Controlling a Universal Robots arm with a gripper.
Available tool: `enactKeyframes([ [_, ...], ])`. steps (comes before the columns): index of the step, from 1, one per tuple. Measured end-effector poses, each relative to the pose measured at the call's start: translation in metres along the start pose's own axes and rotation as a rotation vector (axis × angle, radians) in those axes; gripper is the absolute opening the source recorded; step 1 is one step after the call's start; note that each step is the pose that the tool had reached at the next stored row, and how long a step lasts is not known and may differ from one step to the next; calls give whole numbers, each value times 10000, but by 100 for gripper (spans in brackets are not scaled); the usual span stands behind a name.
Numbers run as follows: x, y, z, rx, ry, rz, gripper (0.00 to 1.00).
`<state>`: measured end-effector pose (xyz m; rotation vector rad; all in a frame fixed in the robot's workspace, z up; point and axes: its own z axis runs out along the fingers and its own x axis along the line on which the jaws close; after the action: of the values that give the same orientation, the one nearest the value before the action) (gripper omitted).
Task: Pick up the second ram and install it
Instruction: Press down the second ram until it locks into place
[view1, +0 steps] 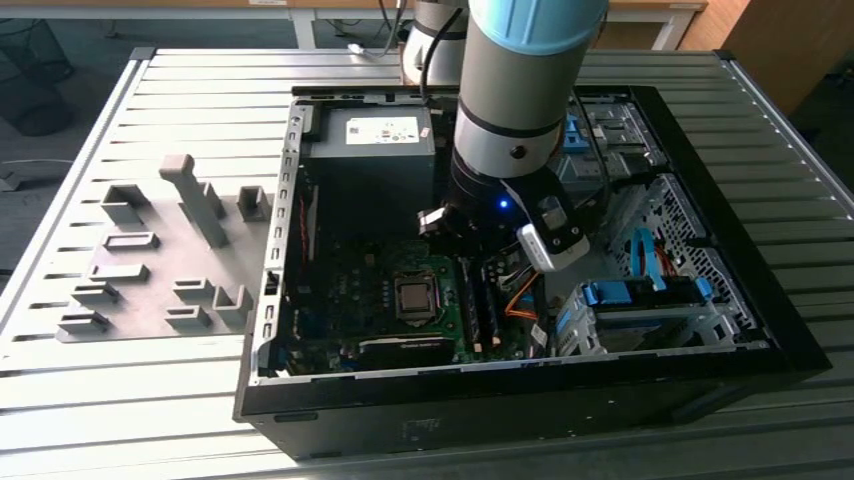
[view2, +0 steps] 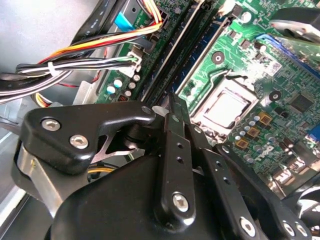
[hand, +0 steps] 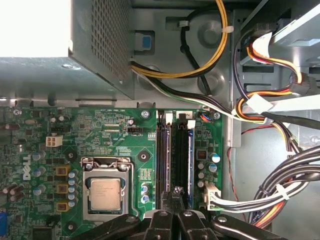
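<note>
1. The second ram (hand: 178, 160) looks to be the long, thin, dark stick standing on edge in the bank of memory slots (hand: 162, 165). It sits between a black slot and a blue one, directly under the fingertips. I cannot tell whether it is fully seated.
2. The gripper (hand: 176, 192) has its two flat black metal fingers (view2: 172, 130) drawn together to a narrow point over that stick. Round screw heads stud the finger bars. I cannot tell whether the tips pinch the board's upper edge or merely meet above it.
3. The motherboard (hand: 110, 135) is glossy green and dotted with small cylindrical capacitors. On it is a square processor socket (hand: 105, 192) with a dull silver lid in a metal frame.
4. Beside the slots, bundled cables (hand: 280, 190) in yellow, orange, black and white curve over the bare grey sheet metal. Above the board is the power supply (hand: 100, 40), with a perforated grey wall.
5. In the exterior view, the arm (view1: 521, 100), a smooth silver tube with a pale blue cap, reaches down into the open black computer case (view1: 747, 330).
6. The case lies on a ribbed metal table (view1: 160, 100). A grey plate with raised rectangular blocks (view1: 147, 260) lies on the table towards the exterior view's left, apart from the case.
</note>
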<state>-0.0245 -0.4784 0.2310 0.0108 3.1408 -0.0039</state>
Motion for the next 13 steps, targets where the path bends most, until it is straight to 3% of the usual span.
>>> enactKeyframes([
  [13,0,0,99,3,2,0,11],
])
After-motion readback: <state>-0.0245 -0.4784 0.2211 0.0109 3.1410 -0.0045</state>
